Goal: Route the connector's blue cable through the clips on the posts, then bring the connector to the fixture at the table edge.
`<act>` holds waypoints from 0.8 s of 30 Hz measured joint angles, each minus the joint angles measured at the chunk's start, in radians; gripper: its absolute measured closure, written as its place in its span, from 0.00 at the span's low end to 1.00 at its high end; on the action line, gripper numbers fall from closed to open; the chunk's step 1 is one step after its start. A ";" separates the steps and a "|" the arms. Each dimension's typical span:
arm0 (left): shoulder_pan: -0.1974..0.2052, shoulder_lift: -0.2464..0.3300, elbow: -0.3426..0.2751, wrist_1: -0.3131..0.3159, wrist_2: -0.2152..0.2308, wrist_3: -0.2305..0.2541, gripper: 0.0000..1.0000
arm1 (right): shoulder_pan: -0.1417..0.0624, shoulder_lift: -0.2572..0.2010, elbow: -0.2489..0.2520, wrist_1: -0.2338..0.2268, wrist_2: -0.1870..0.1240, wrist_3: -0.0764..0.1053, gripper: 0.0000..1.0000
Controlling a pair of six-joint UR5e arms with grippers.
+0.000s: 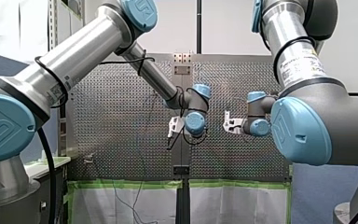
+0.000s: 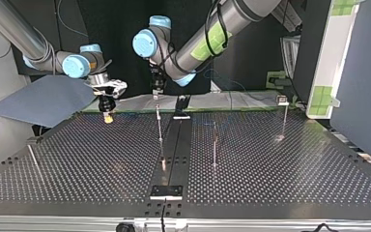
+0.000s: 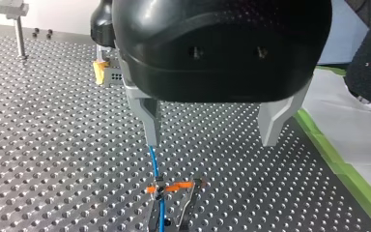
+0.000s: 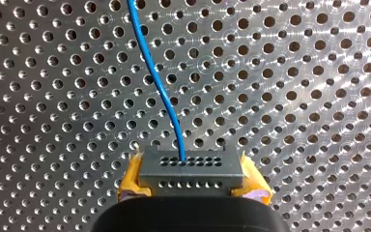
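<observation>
My right gripper point(image 4: 191, 181) is shut on the grey connector point(image 4: 191, 166), which sits between its yellow pads point(image 4: 133, 181). The blue cable point(image 4: 159, 87) leaves the connector over the perforated table. In the top view this gripper point(image 2: 107, 115) hangs low at the left, near the far edge. My left gripper point(image 3: 212, 137) stands open, with nothing between its metal fingers point(image 3: 149, 121). Just under it the blue cable point(image 3: 153, 164) runs into an orange-marked clip point(image 3: 174, 186) on a post point(image 2: 159, 125). The connector point(image 3: 111, 75) also shows beyond in the left wrist view.
Other thin posts stand on the table point(image 2: 280, 193): one right of the middle point(image 2: 215, 145), one far right point(image 2: 285, 116), one near left point(image 2: 31, 154). A dark strip point(image 2: 174, 145) runs down the middle to a plate point(image 2: 166, 192). A black block point(image 2: 181, 106) sits at the far edge.
</observation>
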 joint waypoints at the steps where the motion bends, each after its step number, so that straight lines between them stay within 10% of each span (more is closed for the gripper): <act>1: 0.000 0.000 0.000 0.001 -0.003 -0.004 0.00 | 0.000 0.000 0.000 0.000 -0.001 0.001 1.00; 24: -0.022 0.000 -0.001 0.006 -0.108 -0.072 0.00 | 0.001 0.002 0.000 0.008 -0.008 0.003 1.00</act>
